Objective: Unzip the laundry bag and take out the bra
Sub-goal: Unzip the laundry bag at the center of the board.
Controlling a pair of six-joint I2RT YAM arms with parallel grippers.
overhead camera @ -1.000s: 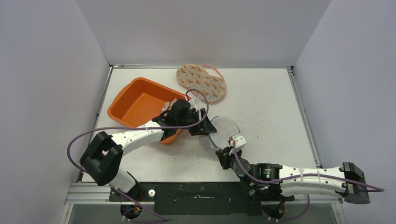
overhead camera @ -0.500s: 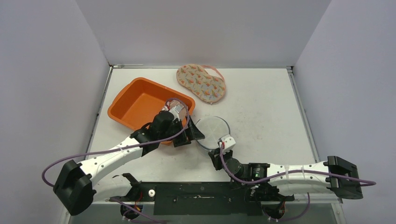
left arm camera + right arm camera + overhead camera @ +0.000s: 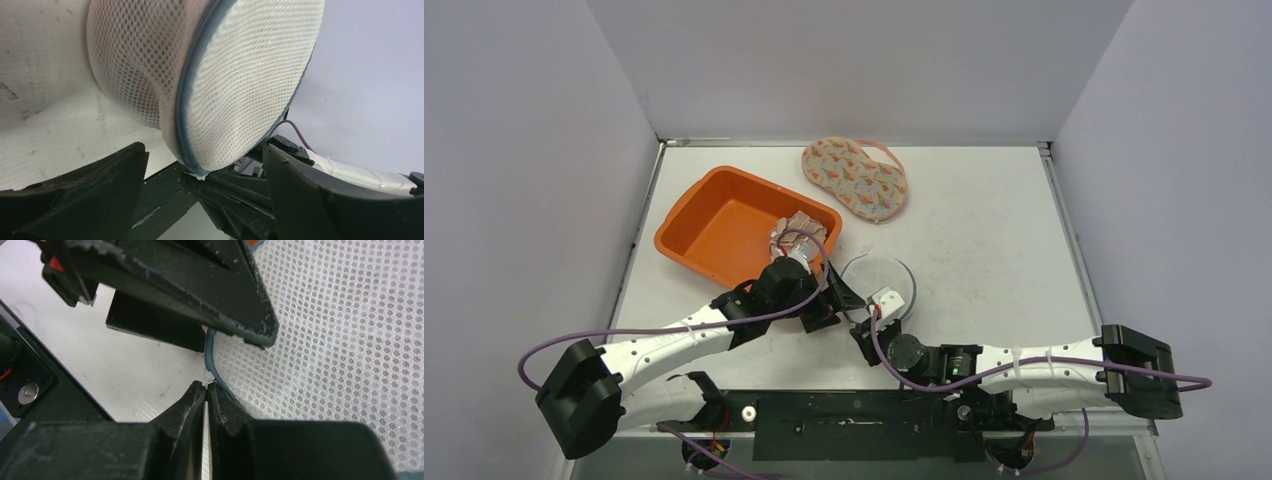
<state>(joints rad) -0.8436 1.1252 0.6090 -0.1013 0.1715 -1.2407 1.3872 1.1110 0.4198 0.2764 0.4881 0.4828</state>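
Pinching the blue zipper band [image 3: 212, 365] of the round mesh laundry bag [image 3: 881, 280], my right fingers [image 3: 206, 390] are pressed shut at its near rim. The bag sits mid-surface [image 3: 984, 230], just beside the orange tub [image 3: 714, 215]. My left fingers [image 3: 829, 300] gape wide, holding nothing, at the bag's left edge. The band runs on round the rim away from my right fingertips; I judge the pull must follow it.

table [image 3: 994, 220]: white, scuffed | left of middle: orange tub [image 3: 714, 225], set askew | far edge, middle: patterned eye mask, lying flat, near the tub but apart | near middle: round mesh bag [image 3: 876, 277], just right of the tub's near corner
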